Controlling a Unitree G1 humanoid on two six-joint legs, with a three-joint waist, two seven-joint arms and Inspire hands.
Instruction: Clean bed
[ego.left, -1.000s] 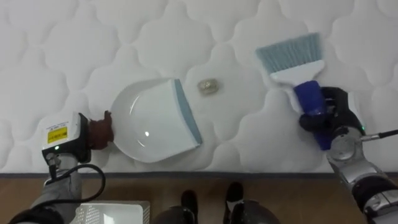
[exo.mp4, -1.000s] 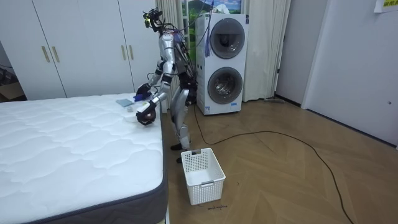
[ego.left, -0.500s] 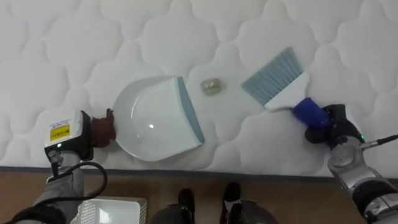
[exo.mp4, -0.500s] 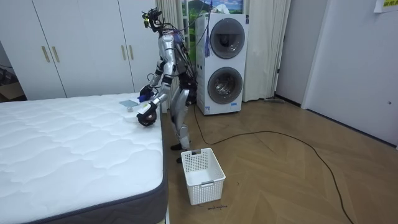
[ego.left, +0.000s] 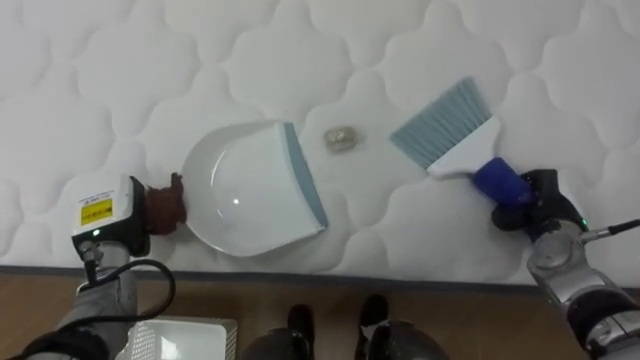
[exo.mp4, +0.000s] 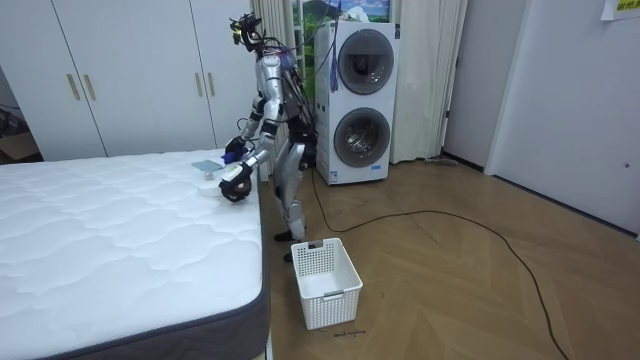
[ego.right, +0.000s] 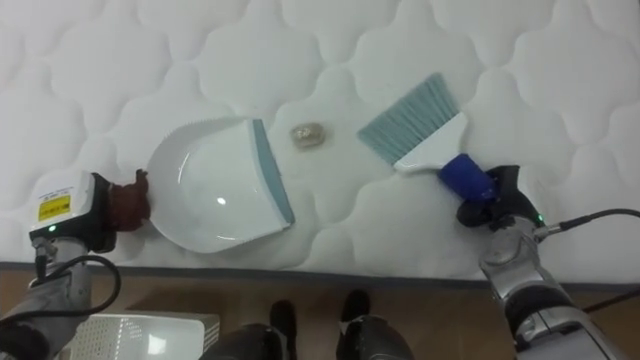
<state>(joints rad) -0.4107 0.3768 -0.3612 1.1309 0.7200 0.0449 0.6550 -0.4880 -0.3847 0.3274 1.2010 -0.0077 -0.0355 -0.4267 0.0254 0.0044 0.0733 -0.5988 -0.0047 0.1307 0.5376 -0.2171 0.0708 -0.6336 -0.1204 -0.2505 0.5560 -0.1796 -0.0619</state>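
A white dustpan (ego.left: 250, 190) with a blue-grey lip lies on the white quilted mattress (ego.left: 320, 60), its brown handle (ego.left: 165, 205) held in my left hand (ego.left: 112, 218) at the bed's near edge. A small crumpled scrap (ego.left: 341, 138) rests just right of the pan's lip. My right hand (ego.left: 535, 203) is shut on the blue handle of a hand brush (ego.left: 452, 130); its blue-grey bristles touch the mattress a short way right of the scrap. In the room view I stand bent over the bed's corner (exo.mp4: 240, 180).
A white slatted basket (exo.mp4: 325, 282) stands on the wood floor beside the bed, its corner also at lower left (ego.left: 170, 340). The mattress edge (ego.left: 320, 272) runs along the bottom. A stacked washer and dryer (exo.mp4: 360, 100) stand behind me.
Over the last second the brush swung left and tilted, bringing its bristles closer to the scrap. Since half a second ago nothing has visibly moved.
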